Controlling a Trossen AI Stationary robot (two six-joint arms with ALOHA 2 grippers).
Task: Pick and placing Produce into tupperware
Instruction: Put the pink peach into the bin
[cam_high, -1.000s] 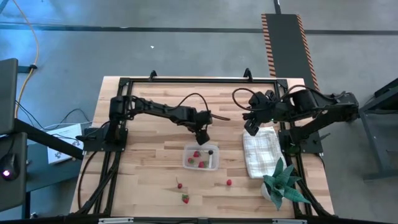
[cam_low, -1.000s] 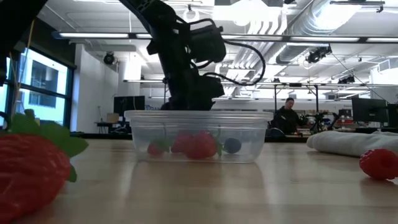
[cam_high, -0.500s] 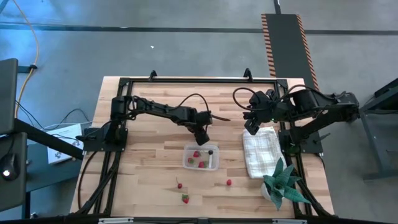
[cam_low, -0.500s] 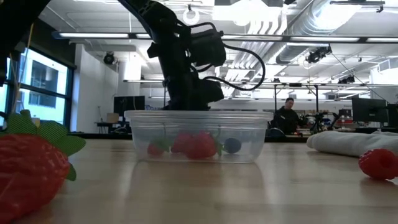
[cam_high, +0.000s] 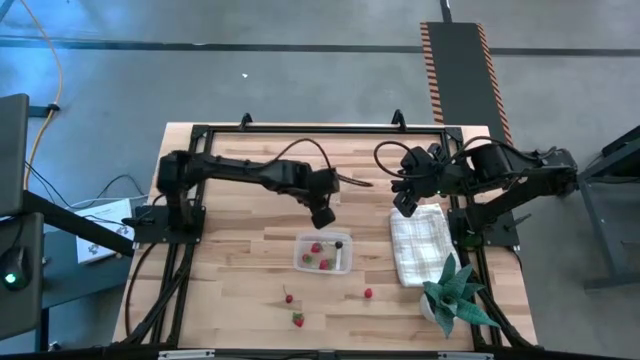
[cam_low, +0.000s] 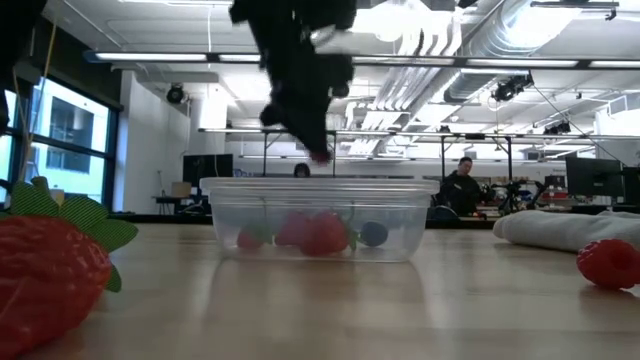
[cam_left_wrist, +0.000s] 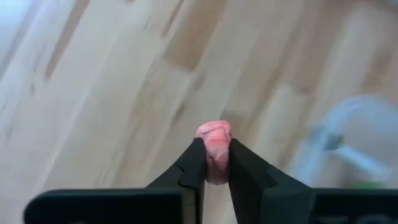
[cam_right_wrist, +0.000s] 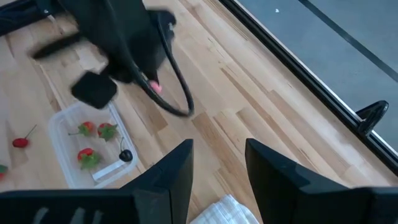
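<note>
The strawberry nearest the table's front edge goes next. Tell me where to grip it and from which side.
Grip the strawberry across its red body, coming straight down from above: it lies on open wood, and its leaves are probably too flimsy. The left hand holds a pink fruit piece; the right hand is open.

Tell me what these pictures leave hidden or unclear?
- Left gripper: its pink piece is half covered by the fingers; kind unclear.
- Tupperware: blurred, cut by the left wrist view's edge.
- Strawberry: cropped by the low view's edge.
- Right gripper: fingertips are outside the low view.
</note>
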